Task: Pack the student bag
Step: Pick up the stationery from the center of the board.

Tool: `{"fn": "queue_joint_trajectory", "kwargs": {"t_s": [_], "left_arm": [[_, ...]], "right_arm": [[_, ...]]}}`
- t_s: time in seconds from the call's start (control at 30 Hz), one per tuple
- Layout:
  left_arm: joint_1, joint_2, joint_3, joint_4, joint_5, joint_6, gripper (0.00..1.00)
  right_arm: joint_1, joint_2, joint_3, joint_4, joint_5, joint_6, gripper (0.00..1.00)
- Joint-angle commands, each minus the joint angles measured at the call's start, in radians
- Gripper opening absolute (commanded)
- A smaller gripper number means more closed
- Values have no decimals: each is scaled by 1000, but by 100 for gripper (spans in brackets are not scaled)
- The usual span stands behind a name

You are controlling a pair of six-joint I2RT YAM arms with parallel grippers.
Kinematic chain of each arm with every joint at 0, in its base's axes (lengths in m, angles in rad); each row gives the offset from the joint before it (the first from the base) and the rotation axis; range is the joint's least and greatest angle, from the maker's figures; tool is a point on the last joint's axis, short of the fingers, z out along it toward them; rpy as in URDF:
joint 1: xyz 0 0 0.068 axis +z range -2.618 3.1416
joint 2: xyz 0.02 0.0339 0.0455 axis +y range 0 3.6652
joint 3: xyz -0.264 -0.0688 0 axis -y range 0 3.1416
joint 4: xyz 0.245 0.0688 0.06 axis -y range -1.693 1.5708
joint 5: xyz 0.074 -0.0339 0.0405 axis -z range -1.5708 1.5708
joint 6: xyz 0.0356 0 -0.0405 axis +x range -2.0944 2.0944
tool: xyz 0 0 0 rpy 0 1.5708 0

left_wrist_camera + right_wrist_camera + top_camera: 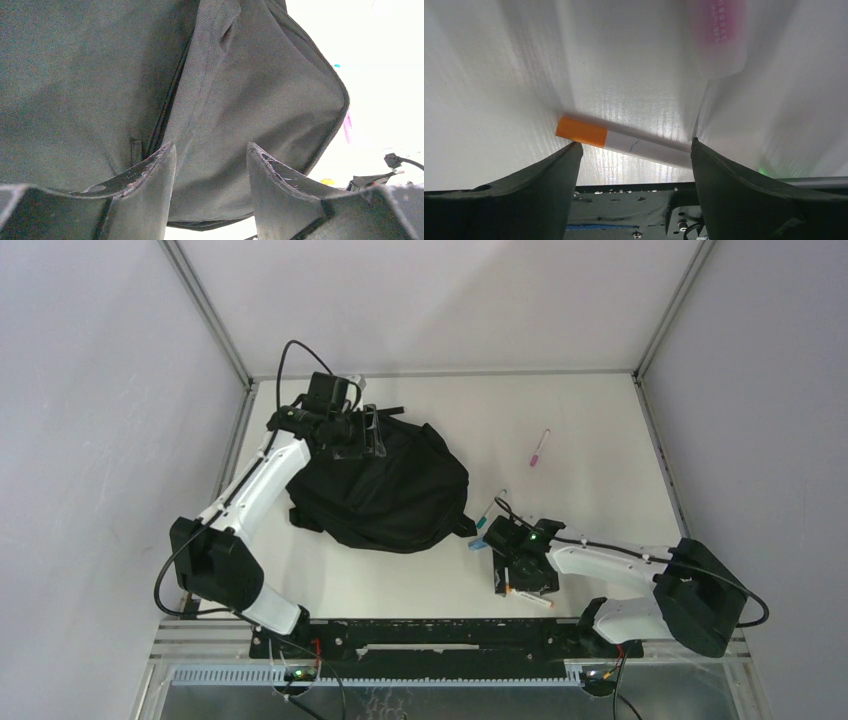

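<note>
Quick note from us on where this can go sideways: the student bag [385, 485] sits slumped on the left-middle of the surface [610, 410], and the left end effector [348, 432] is up at its far end, fingers part open with the fabric some way below the tips; we can't see it actually pinching anything. The zip in the left wrist view looks shut along the stretch we can see, so if no mouth gets held open, we reckon anything brought over just lands on soft cloth and slides off. Meanwhile the right end effector [527, 585] is spread wide and empty, straddling the orange-capped pen [624, 142], which lies at a slant across the gap. One finger probably touches first and the round barrel rolls or pivots out. The teal pen [487, 512] just beside the bag could also get swept
</note>
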Motion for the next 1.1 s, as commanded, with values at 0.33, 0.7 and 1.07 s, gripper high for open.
{"fn": "queue_joint_trajectory", "kwargs": {"t_s": [0.33, 0.7, 1.07], "left_arm": [[11, -33, -2, 14, 57, 19, 59], [10, -44, -28, 21, 65, 19, 60], [-2, -53, -121, 16, -32, 42, 61]], "right_arm": [[17, 53, 18, 56, 29, -20, 48], [17, 119, 53, 168, -8, -26, 0], [-61, 117, 104, 275, -11, 17, 0]]}}
